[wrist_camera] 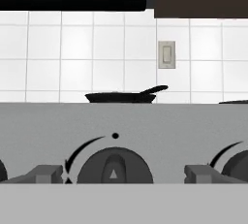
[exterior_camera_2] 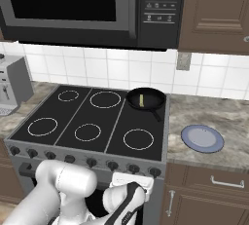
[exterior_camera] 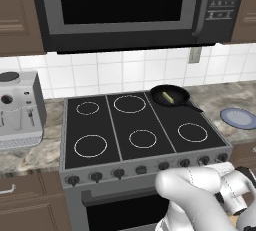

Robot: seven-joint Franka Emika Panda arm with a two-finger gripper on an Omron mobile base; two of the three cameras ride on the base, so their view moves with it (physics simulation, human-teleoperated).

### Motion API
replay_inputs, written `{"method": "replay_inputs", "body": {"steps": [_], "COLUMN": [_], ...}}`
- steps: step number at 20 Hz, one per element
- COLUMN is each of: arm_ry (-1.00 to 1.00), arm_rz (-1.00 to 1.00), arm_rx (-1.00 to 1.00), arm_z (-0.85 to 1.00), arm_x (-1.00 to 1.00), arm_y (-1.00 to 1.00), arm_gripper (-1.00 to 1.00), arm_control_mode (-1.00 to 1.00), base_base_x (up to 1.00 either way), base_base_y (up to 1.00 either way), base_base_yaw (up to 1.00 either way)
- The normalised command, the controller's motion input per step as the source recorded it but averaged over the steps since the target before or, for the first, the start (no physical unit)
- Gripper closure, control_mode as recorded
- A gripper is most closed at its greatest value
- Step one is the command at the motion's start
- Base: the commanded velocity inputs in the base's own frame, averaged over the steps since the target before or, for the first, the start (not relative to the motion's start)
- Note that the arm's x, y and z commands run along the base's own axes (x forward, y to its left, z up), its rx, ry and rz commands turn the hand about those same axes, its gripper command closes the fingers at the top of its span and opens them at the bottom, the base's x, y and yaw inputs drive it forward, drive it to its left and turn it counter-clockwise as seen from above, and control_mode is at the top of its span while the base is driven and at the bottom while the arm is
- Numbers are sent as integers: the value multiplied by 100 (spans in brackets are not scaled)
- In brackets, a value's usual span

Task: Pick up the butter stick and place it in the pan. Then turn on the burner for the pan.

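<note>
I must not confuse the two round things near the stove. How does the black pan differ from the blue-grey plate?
The pan is black with low sides and a straight handle; the plate is blue-grey, flat and has no handle. The pan sits on the stove's back right corner, the plate on the counter to the right. The pan holds the butter stick; the plate holds nothing. Both are round.

Arm folded low, claw [wrist_camera: 123, 174] fingers spread apart.

Pan [exterior_camera: 170, 95] sits on the stove's [exterior_camera: 140, 130] far right burner, butter stick [exterior_camera: 169, 97] inside it. Plate [exterior_camera: 239, 118] lies on the counter right of the stove; coffee machine [exterior_camera: 19, 110] stands left. Microwave [exterior_camera: 135, 10] hangs above. Knobs [exterior_camera: 163, 165] line the near edge (one [wrist_camera: 114, 167] directly before the gripper [wrist_camera: 123, 173]).
</note>
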Motion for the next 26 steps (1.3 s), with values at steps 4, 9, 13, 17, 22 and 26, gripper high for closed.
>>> {"method": "replay_inputs", "body": {"steps": [4,9,13,17,22,26], "arm_ry": [0,0,0,0,3,0], "arm_rz": [1,3,3,2,0,0], "arm_rx": [0,0,0,0,0,0], "arm_z": [0,-3,-2,0,-2,0], "arm_x": [10,7,9,7,12,4], "arm_y": [0,6,2,0,0,2], "arm_gripper": [-100,-100,-100,-100,-100,-100], "arm_control_mode": [-100,-100,-100,-100,-100,-100], "base_base_x": [0,0,0,0,0,0], "base_base_y": [0,0,0,0,0,0], "base_base_yaw": [0,0,0,0,0,0]}}
